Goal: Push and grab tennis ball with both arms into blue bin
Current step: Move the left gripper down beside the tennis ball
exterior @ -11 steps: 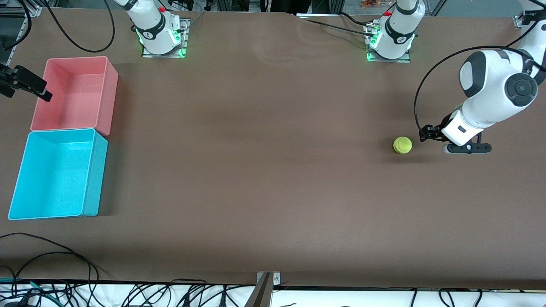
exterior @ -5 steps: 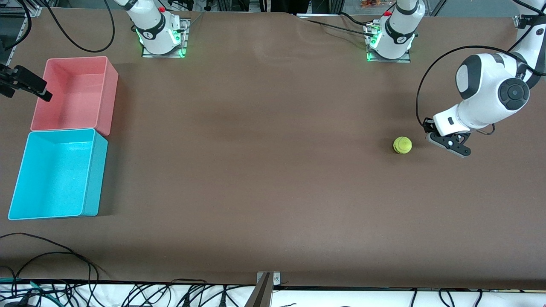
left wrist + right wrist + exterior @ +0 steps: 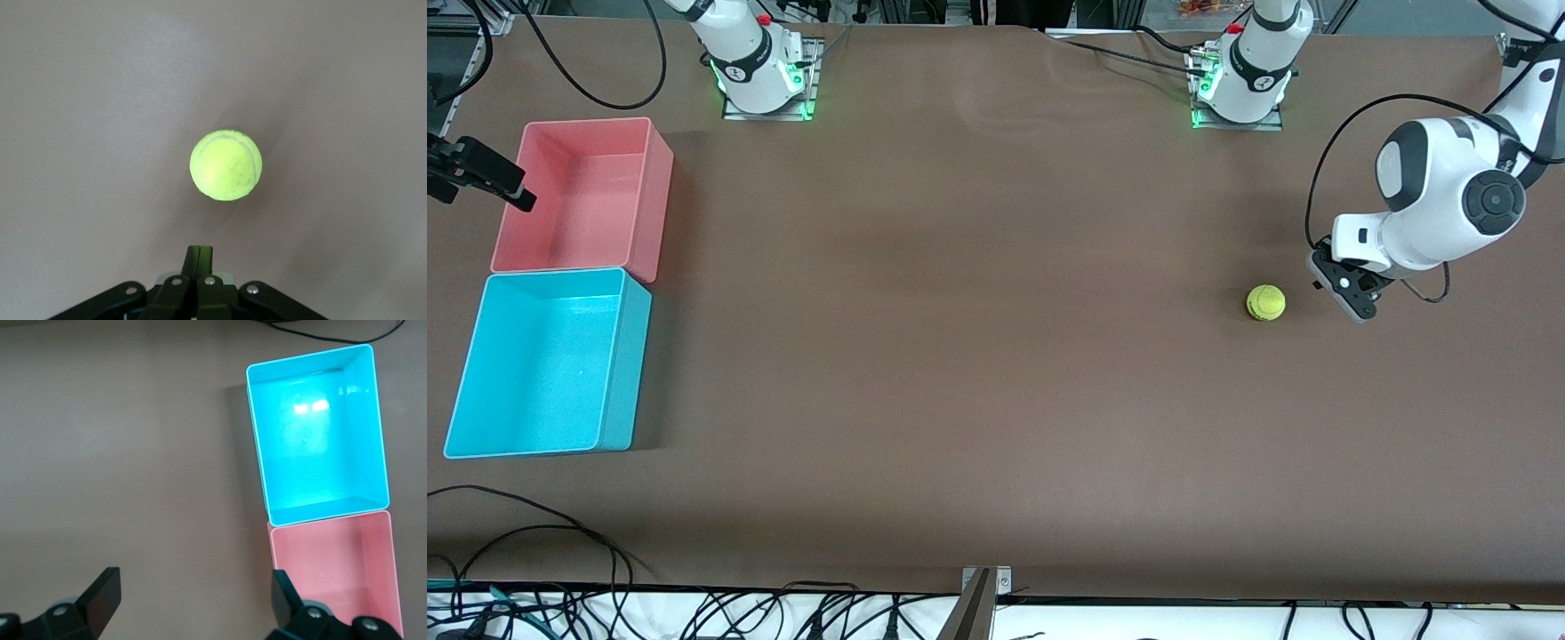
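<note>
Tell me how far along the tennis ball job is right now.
Early. Done: the left claw is shut, empty, above and to the side of the tennis ball, lined up to push. In hand: nothing; claw and ball sit apart. Left: the ball must cross the table to the empty blue bin. The right claw waits open, high near the bins.

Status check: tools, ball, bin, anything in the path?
Left tool shut, empty, above and to the side of ball. Right tool open, waiting by pink bin. Ball on table, untouched; blue bin empty. Nothing between ball and bins.
</note>
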You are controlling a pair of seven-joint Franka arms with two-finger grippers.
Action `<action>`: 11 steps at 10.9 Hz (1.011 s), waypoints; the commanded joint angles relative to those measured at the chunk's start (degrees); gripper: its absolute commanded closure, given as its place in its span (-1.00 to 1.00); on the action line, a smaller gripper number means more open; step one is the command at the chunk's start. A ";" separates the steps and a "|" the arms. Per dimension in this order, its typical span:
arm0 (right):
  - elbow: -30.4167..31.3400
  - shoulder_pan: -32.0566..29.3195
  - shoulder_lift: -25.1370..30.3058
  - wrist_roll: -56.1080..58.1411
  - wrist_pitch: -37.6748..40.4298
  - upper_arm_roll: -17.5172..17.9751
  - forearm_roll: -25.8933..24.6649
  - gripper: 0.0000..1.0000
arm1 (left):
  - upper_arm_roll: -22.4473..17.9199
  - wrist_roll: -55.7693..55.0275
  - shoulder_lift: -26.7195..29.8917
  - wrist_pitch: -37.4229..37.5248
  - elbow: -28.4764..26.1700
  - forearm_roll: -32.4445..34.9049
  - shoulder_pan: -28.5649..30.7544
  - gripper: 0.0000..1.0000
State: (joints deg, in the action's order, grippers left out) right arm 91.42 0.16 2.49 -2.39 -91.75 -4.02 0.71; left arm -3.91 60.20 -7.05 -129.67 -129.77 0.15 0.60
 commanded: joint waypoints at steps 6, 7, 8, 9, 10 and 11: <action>-0.63 0.19 -0.03 0.20 0.25 0.07 -0.45 -1.00 | 0.21 26.99 -7.01 -11.04 -1.27 0.56 4.75 1.00; -0.54 0.19 -0.03 0.20 0.25 0.07 -0.45 -1.00 | 0.21 28.03 -7.62 -11.66 -1.27 0.73 4.76 1.00; -0.54 0.19 -0.03 0.20 0.25 0.07 -0.45 -1.00 | 0.21 29.52 -8.15 -12.45 -1.27 0.38 4.93 1.00; -0.54 0.19 -0.03 0.20 0.25 0.07 -0.45 -1.00 | 0.21 29.80 -8.77 -12.89 -1.18 0.38 4.93 1.00; -0.54 0.19 -0.03 0.20 0.25 0.07 -0.45 -1.00 | 0.21 29.80 -9.21 -12.98 -1.18 0.38 4.93 1.00; -0.54 0.19 -0.03 0.20 0.25 0.07 -0.45 -1.00 | 0.21 29.80 -9.56 -13.42 -1.18 0.29 4.93 1.00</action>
State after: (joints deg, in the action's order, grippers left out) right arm 91.42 0.19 2.49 -2.39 -91.75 -4.01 0.71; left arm -3.96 88.24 -15.70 -141.77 -131.05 0.15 4.90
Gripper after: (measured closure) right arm 0.000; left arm 0.991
